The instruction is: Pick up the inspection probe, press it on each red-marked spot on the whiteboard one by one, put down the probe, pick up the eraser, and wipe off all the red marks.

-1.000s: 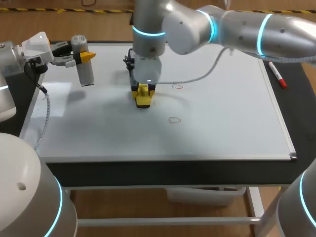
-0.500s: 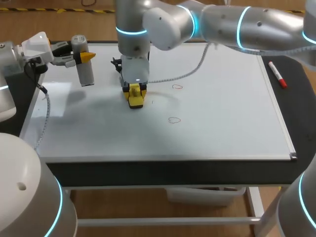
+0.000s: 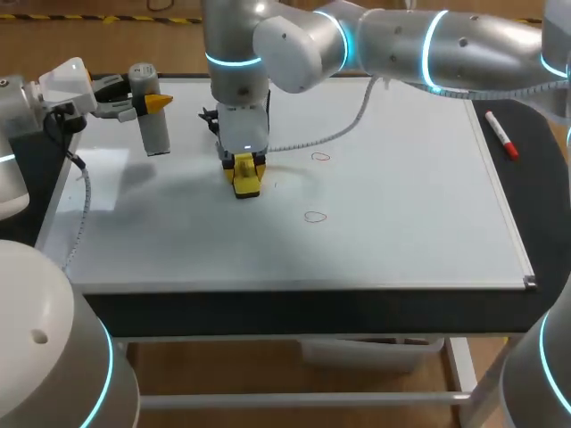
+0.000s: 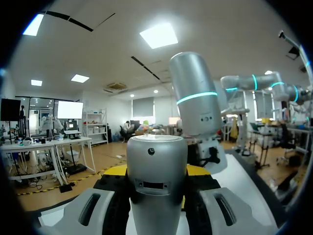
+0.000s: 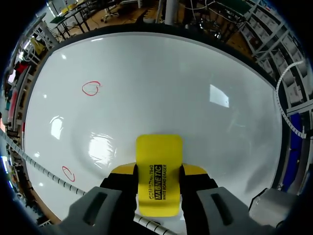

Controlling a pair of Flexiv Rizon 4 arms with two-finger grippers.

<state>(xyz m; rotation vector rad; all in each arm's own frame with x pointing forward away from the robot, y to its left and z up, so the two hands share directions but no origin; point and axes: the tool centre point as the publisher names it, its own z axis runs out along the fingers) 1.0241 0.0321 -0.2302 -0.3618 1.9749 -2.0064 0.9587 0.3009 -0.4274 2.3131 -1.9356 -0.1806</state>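
The gripper (image 5: 159, 172) clamps a yellow eraser (image 5: 159, 149) from both sides, with one yellow-tipped finger on each long edge. The eraser sticks out ahead of the fingers over the whiteboard (image 5: 195, 83). A red mark (image 5: 91, 88), a small loop, lies well ahead of the eraser and off to one side. A second red loop (image 5: 68, 173) lies beside the eraser on that same side.
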